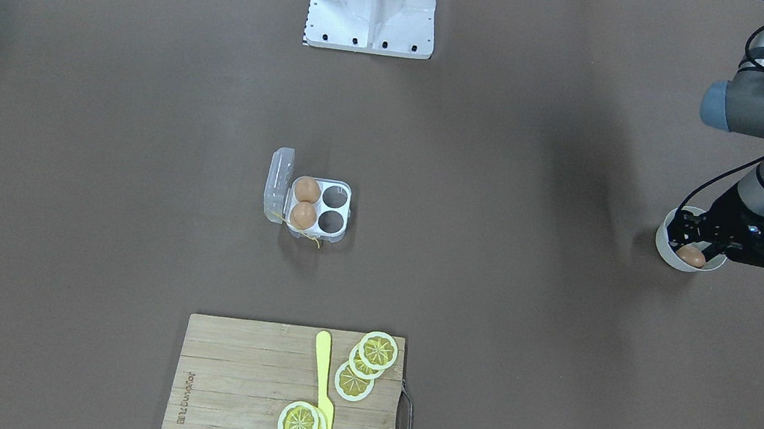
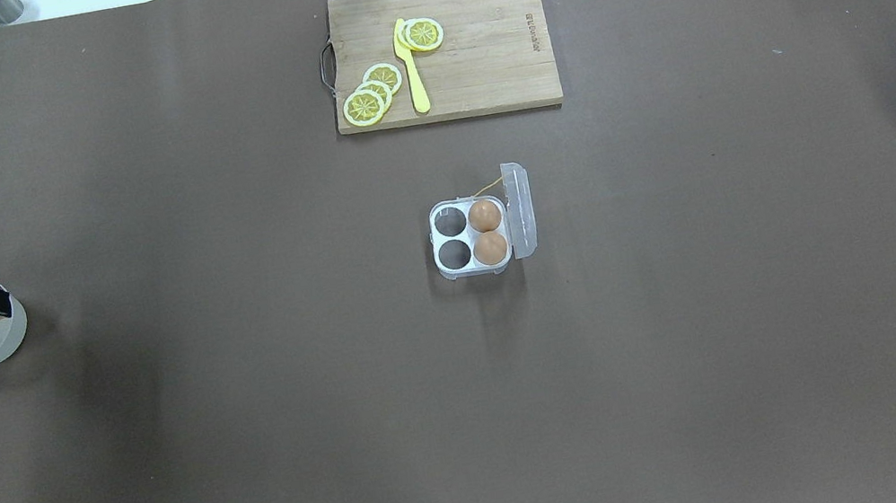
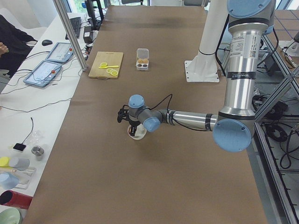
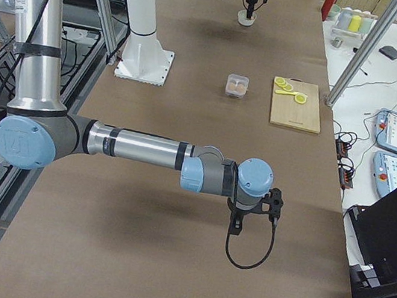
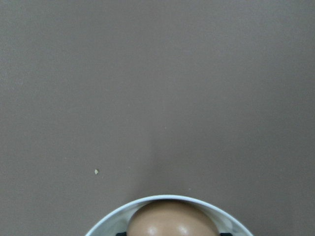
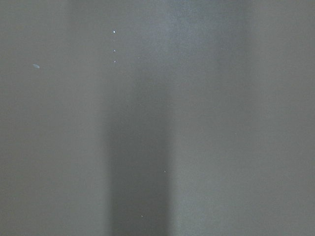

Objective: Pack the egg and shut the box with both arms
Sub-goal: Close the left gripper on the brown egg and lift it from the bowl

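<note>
The egg (image 1: 692,258) lies in a cream bowl (image 1: 664,249) at the table's left end. My left gripper (image 1: 690,248) reaches down into the bowl. In the left wrist view the egg (image 5: 173,220) sits between the two black fingertips, which lie close against its sides. The box (image 1: 320,211) stands open mid-table with its clear lid (image 1: 279,182) upright. Two brown eggs (image 1: 304,202) fill the cells by the lid, and the other two cells are empty. My right gripper (image 4: 252,216) hangs low over bare table, and I cannot tell whether it is open or shut.
A wooden cutting board (image 1: 234,387) with lemon slices (image 1: 362,367) and a yellow knife (image 1: 323,391) lies on the operators' side of the box. The white robot base (image 1: 373,3) stands on the robot's side of the table. Brown table stretches between the bowl and the box.
</note>
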### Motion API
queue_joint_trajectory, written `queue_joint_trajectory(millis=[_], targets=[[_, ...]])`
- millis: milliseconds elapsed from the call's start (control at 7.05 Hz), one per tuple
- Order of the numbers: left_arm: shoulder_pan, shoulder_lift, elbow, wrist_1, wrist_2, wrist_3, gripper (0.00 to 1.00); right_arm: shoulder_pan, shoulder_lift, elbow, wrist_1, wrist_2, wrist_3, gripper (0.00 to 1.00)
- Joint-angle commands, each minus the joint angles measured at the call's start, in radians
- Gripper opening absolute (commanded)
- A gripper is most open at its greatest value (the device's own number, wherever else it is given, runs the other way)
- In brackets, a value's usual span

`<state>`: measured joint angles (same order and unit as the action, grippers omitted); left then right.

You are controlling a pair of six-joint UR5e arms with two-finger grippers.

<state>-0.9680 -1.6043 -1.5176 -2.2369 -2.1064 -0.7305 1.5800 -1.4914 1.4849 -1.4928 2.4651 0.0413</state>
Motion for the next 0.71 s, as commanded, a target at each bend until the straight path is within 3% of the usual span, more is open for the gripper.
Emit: queue_joint_trajectory(millis=[0, 568], targets=[[-0.001, 0.003, -0.004, -0.003, -0.003, -0.001, 0.53, 0.000, -0.001, 0.000, -0.001, 0.000, 0.000, 1.00], [-0.006, 0.116, -0.140, -0.004, -0.012, -0.001, 0.47, 0.000, 0.000, -0.003, -0.001, -0.002, 0.000, 1.00]])
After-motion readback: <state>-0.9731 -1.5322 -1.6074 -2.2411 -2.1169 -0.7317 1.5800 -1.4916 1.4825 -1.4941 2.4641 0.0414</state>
